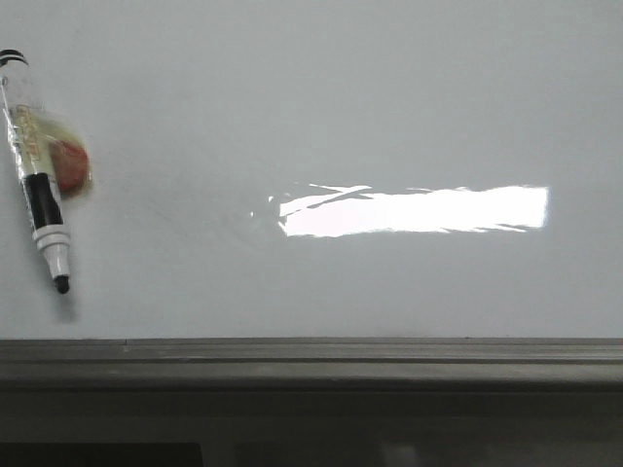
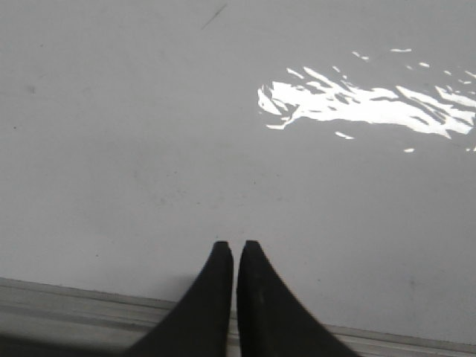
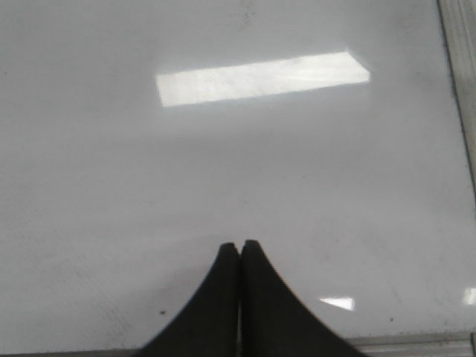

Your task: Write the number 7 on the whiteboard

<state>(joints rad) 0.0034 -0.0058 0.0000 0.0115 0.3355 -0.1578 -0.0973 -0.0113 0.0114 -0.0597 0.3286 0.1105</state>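
**No 7 yet, and neither gripper has the marker**

On my left side, the marker lies on the whiteboard, uncapped, tip down toward the ledge, with a yellowish-red thing tucked against it. No 7 shows anywhere; the board is bare but for faint smudges and a bright glare.

The left gripper hovers over the board near its edge, fingers pressed together, holding nothing. The marker is not in its wrist view, so I cannot say how far off it lies.

The right gripper is likewise pinched closed and empty, the glare ahead of it.

My worries: a closed gripper would knock the marker rolling, and the exposed tip could smear ink. Glare may also hide thin strokes.
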